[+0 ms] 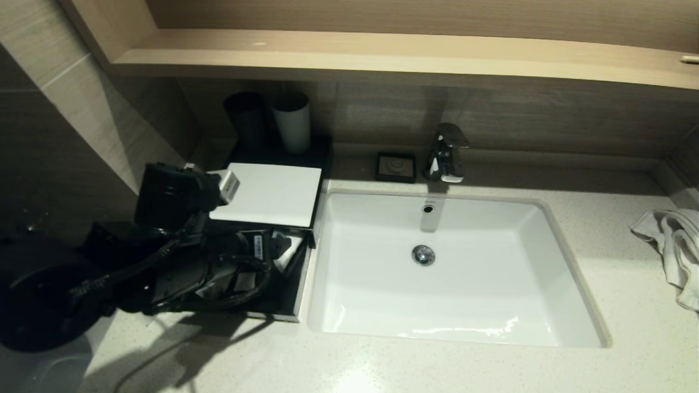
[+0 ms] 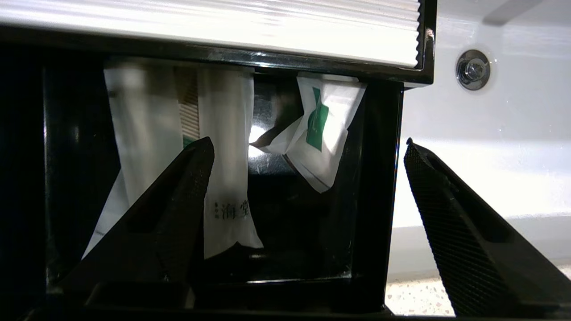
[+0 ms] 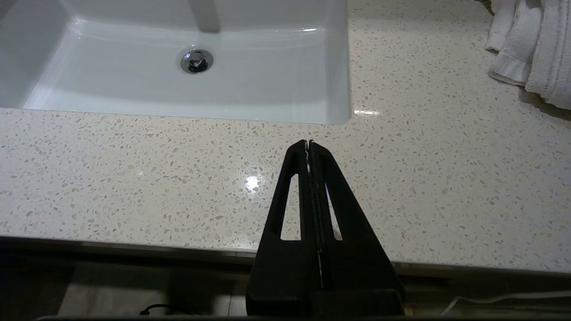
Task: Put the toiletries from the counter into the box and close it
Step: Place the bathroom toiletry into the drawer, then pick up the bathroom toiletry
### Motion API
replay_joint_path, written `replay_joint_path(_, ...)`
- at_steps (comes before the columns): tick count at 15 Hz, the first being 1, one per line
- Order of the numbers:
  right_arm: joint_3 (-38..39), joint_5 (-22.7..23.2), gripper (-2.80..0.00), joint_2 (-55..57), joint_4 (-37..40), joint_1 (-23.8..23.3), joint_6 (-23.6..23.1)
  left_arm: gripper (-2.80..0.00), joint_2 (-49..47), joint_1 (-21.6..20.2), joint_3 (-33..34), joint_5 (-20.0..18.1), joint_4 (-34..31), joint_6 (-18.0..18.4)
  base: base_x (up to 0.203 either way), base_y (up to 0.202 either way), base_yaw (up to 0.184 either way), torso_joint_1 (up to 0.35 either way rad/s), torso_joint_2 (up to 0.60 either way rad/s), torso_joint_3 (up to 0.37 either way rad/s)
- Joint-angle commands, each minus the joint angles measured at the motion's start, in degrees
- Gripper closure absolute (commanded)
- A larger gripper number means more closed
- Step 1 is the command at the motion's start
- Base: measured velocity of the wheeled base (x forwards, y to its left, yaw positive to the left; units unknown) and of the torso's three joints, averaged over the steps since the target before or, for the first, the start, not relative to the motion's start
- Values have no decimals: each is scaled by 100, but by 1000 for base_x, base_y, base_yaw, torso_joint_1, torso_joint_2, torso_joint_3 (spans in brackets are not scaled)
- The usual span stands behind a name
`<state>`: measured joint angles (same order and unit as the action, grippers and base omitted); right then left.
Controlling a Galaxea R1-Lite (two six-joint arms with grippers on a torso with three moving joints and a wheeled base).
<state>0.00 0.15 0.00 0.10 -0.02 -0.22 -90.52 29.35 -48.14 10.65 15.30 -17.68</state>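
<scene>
The box stands left of the basin, with its white panel on top and its black drawer pulled out towards me. Inside the drawer lie the toiletries: two long white packets and a short packet with a green label. My left gripper hangs over the drawer's front, open and holding nothing. One finger stands in front of the long packets and the other outside the drawer wall, over the basin. My right gripper is shut and empty above the counter's front edge.
The white basin fills the middle, with a chrome faucet and a small black soap dish behind it. A white towel lies at the far right. Two cups stand behind the box, under a wooden shelf.
</scene>
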Motion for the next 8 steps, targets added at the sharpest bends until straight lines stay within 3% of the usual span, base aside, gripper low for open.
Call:
replay_joint_path(1, 0, 3, 0, 0, -1, 2, -4, 0, 416, -12, 117, 78, -34, -16, 0, 0, 0, 0, 0, 0)
replay_joint_path(4, 0, 3, 0, 0, -1, 1, -4, 0, 872, -134, 120, 194, -395, -17, 0, 0, 0, 0, 0, 0)
replay_joint_path(8, 0, 3, 0, 0, -1, 2, -4, 0, 1306, -712, 120, 203, -765, -9, 0, 0, 0, 0, 0, 0)
